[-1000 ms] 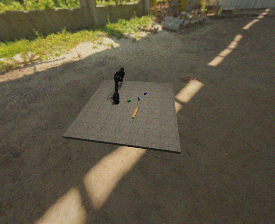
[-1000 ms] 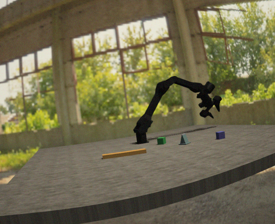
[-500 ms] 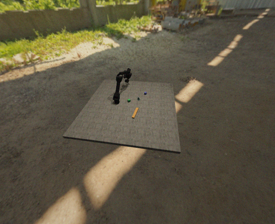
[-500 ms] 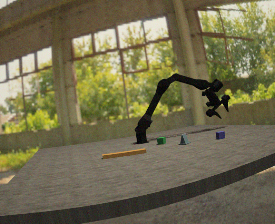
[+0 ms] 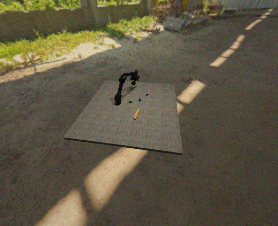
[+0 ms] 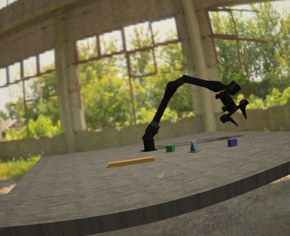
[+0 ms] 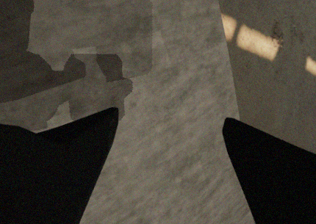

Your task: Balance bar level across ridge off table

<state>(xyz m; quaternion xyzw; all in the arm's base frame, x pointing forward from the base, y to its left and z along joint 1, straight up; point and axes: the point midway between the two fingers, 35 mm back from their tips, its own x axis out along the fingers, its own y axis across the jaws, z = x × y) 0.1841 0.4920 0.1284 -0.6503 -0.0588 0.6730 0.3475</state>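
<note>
behind your table, tall rust-framed windows [image 6: 128, 62] letting in daylight, a weathered concrete wall [image 5: 38, 23] [image 6: 105, 135] edging your brown dirt floor [image 5: 227, 135], pale sunlit patches [image 5: 108, 175] streaking it

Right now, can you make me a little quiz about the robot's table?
1. True or false: the orange bar rests across the ridge.
2. Which block is nearer the arm's base: A) the green block or B) the blue block?
3. Fill in: the gripper is ____ (open or shut).

Key: 1 false; 2 A; 3 open.
</note>
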